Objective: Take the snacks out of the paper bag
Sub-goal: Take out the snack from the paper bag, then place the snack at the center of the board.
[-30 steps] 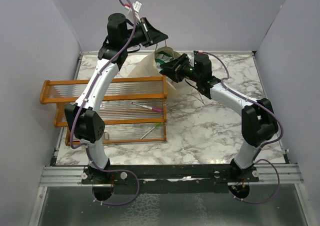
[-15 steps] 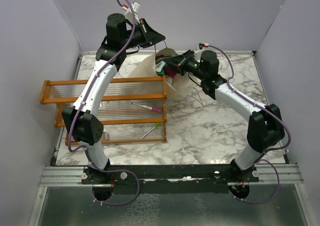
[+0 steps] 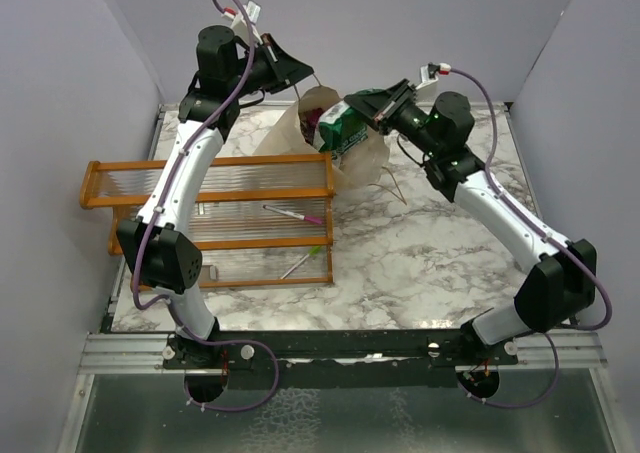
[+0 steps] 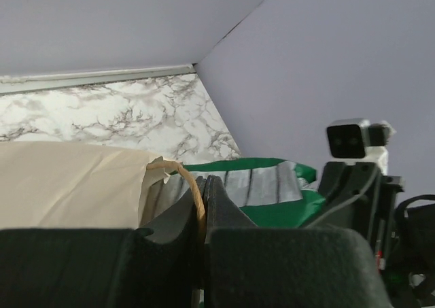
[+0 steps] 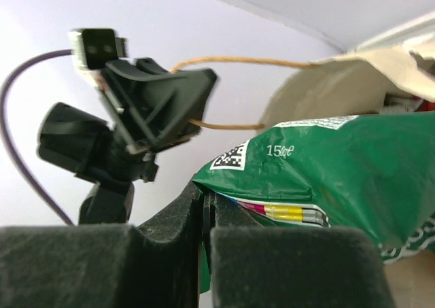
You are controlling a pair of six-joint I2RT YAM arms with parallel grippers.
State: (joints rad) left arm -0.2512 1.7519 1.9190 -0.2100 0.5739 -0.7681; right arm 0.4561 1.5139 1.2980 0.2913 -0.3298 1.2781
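Note:
The cream paper bag (image 3: 300,131) stands at the back of the table, mouth up. My left gripper (image 3: 298,69) is shut on its twine handle (image 4: 192,192) and holds it up. My right gripper (image 3: 368,106) is shut on the edge of a green-white snack packet (image 3: 342,129) and holds it above the bag's mouth. In the right wrist view the packet (image 5: 333,168) fills the right side, with the bag's rim (image 5: 353,77) behind it. A magenta packet (image 3: 318,119) shows inside the bag. Other snacks are hidden.
An orange wooden rack (image 3: 215,218) with clear ribbed shelves stands left of the bag, with pens (image 3: 292,214) lying on it. The marble table (image 3: 430,243) extends to the right and front. Purple walls close the back and sides.
My right gripper has risen out of the bag's mouth with the green-white packet in it. My left gripper has moved left with the handle, pulling the bag more upright.

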